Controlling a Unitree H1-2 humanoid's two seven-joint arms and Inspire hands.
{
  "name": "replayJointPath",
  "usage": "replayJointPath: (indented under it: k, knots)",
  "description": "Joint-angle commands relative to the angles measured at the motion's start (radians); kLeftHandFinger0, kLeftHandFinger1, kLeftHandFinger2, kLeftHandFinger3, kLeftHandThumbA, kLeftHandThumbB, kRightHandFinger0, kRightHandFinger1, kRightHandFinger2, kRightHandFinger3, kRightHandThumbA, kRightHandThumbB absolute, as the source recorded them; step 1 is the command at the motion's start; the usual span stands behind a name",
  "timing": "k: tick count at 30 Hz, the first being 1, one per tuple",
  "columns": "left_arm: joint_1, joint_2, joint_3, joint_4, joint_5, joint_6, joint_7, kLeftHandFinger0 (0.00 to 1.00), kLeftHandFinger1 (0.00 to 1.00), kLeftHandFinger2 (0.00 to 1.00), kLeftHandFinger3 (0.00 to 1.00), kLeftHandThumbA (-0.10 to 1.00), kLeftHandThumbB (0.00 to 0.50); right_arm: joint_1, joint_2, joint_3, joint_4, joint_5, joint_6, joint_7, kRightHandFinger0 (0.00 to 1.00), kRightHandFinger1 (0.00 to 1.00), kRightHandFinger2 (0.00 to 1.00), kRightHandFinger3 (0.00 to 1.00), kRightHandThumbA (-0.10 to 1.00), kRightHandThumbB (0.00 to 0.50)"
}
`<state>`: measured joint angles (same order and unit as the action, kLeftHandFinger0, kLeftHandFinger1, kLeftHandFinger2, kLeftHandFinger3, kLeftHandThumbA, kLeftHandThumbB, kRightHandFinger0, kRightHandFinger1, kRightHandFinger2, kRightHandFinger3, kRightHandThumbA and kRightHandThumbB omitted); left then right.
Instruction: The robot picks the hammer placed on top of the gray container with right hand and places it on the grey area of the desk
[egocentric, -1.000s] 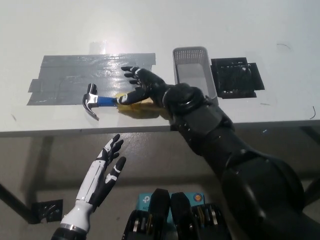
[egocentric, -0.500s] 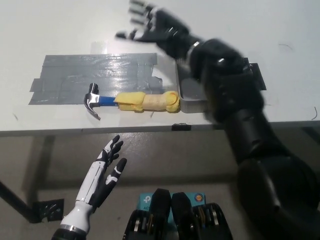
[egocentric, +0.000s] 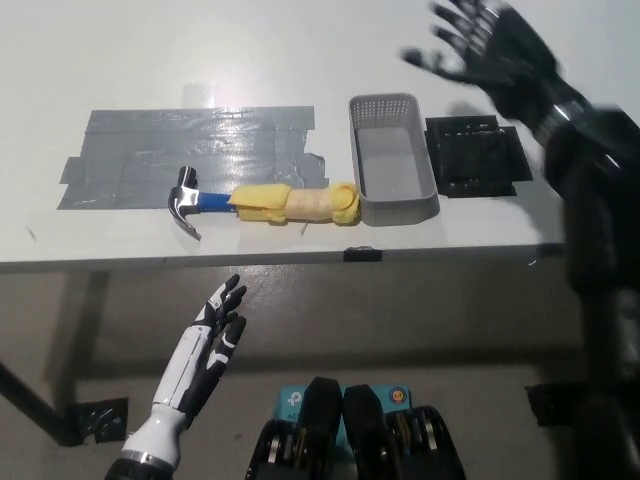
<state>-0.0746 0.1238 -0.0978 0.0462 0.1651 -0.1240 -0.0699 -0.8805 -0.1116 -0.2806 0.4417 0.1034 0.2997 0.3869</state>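
Since the hammer (egocentric: 262, 205) lies on the grey tape (egocentric: 150, 155), I think my job is done; my right hand (egocentric: 490, 50) hangs empty, fingers spread, and my left hand (egocentric: 205, 345) rests low, empty too.

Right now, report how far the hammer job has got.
Looks finished. Done: the hammer lies on the grey tape patch, beside the empty grey container. In hand: nothing; the right robot hand is open above the desk, the left robot hand open below its edge. Left: nothing visible.
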Motion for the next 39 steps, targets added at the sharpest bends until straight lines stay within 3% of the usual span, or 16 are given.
replayJointPath:
  k: [1, 4, 7, 10, 11, 12, 13, 14, 15, 19, 20, 21, 23, 24, 30, 39]
  knots:
    - [-0.021, 0.001, 0.047, 0.028, -0.035, -0.086, 0.040, 1.00, 1.00, 1.00, 1.00, 0.97, 0.131, 0.352, -0.276, 0.091, -1.213, 0.733, 0.170, 0.057, 1.00, 1.00, 1.00, 1.00, 1.00, 0.500]
    - [-0.021, -0.002, 0.045, 0.029, -0.045, -0.077, 0.030, 1.00, 1.00, 1.00, 1.00, 0.96, 0.126, 0.506, -0.226, 0.055, -1.231, 0.749, 0.170, 0.090, 1.00, 1.00, 1.00, 1.00, 1.00, 0.485]
    - [0.006, -0.004, 0.043, 0.019, -0.046, -0.074, 0.030, 1.00, 1.00, 1.00, 1.00, 0.96, 0.128, 0.648, -0.186, 0.047, -1.239, 0.708, 0.142, 0.124, 1.00, 1.00, 1.00, 1.00, 1.00, 0.500]
    - [0.025, 0.000, 0.046, 0.014, -0.047, -0.078, 0.031, 1.00, 1.00, 1.00, 1.00, 0.96, 0.118, 0.747, -0.127, 0.064, -1.194, 0.632, 0.086, 0.144, 1.00, 1.00, 1.00, 1.00, 1.00, 0.477]
    - [0.027, -0.003, 0.048, 0.014, -0.051, -0.075, 0.032, 1.00, 1.00, 1.00, 1.00, 0.95, 0.109, 0.789, -0.090, 0.076, -1.154, 0.539, 0.023, 0.152, 1.00, 1.00, 1.00, 1.00, 1.00, 0.432]
    - [0.030, -0.004, 0.047, 0.016, -0.048, -0.077, 0.035, 1.00, 1.00, 1.00, 1.00, 0.94, 0.109, 0.810, -0.073, 0.085, -1.131, 0.481, -0.009, 0.150, 1.00, 1.00, 1.00, 1.00, 1.00, 0.431]
    - [0.032, -0.004, 0.047, 0.016, -0.046, -0.078, 0.035, 1.00, 1.00, 1.00, 1.00, 0.94, 0.108, 0.820, -0.068, 0.090, -1.124, 0.461, -0.020, 0.146, 1.00, 1.00, 1.00, 1.00, 1.00, 0.354]
    - [0.035, -0.005, 0.047, 0.020, -0.047, -0.083, 0.036, 1.00, 1.00, 1.00, 1.00, 0.94, 0.107, 0.838, -0.052, 0.103, -1.087, 0.398, -0.066, 0.145, 1.00, 1.00, 1.00, 1.00, 1.00, 0.420]
    - [0.034, -0.006, 0.048, 0.025, -0.048, -0.088, 0.037, 1.00, 1.00, 1.00, 1.00, 0.94, 0.104, 0.855, -0.033, 0.123, -1.018, 0.307, -0.132, 0.140, 1.00, 1.00, 1.00, 1.00, 1.00, 0.413]
    - [0.051, 0.002, 0.048, 0.025, -0.050, -0.090, 0.028, 1.00, 1.00, 1.00, 1.00, 0.96, 0.106, 0.902, 0.041, 0.153, -0.810, 0.182, -0.256, 0.081, 1.00, 1.00, 1.00, 1.00, 1.00, 0.332]
    - [0.055, 0.002, 0.047, 0.025, -0.050, -0.092, 0.027, 1.00, 1.00, 1.00, 1.00, 0.96, 0.106, 0.909, 0.042, 0.157, -0.807, 0.179, -0.261, 0.075, 1.00, 1.00, 1.00, 1.00, 1.00, 0.330]
    - [0.057, 0.001, 0.048, 0.029, -0.050, -0.094, 0.025, 1.00, 1.00, 1.00, 1.00, 0.97, 0.106, 0.920, 0.074, 0.165, -0.775, 0.156, -0.268, 0.037, 1.00, 1.00, 1.00, 1.00, 1.00, 0.266]
    - [0.078, -0.002, 0.047, 0.024, -0.052, -0.090, 0.019, 1.00, 1.00, 1.00, 1.00, 0.98, 0.106, 0.954, 0.105, 0.182, -0.757, 0.134, -0.250, 0.002, 1.00, 1.00, 1.00, 1.00, 1.00, 0.258]
    - [0.085, -0.004, 0.047, 0.028, -0.049, -0.096, 0.022, 1.00, 1.00, 1.00, 1.00, 0.98, 0.109, 0.961, 0.113, 0.192, -0.700, 0.119, -0.297, 0.006, 1.00, 1.00, 1.00, 1.00, 1.00, 0.205]
    - [0.097, 0.003, 0.055, 0.025, -0.048, -0.100, 0.017, 1.00, 1.00, 1.00, 1.00, 0.98, 0.095, 0.946, 0.091, 0.223, -0.556, 0.011, -0.374, -0.035, 1.00, 1.00, 1.00, 1.00, 1.00, 0.121]
    - [0.082, 0.003, 0.072, 0.016, -0.059, -0.093, 0.015, 1.00, 1.00, 1.00, 1.00, 0.95, 0.087, 0.892, 0.061, 0.255, -0.446, -0.012, -0.440, -0.056, 1.00, 1.00, 1.00, 1.00, 1.00, 0.088]
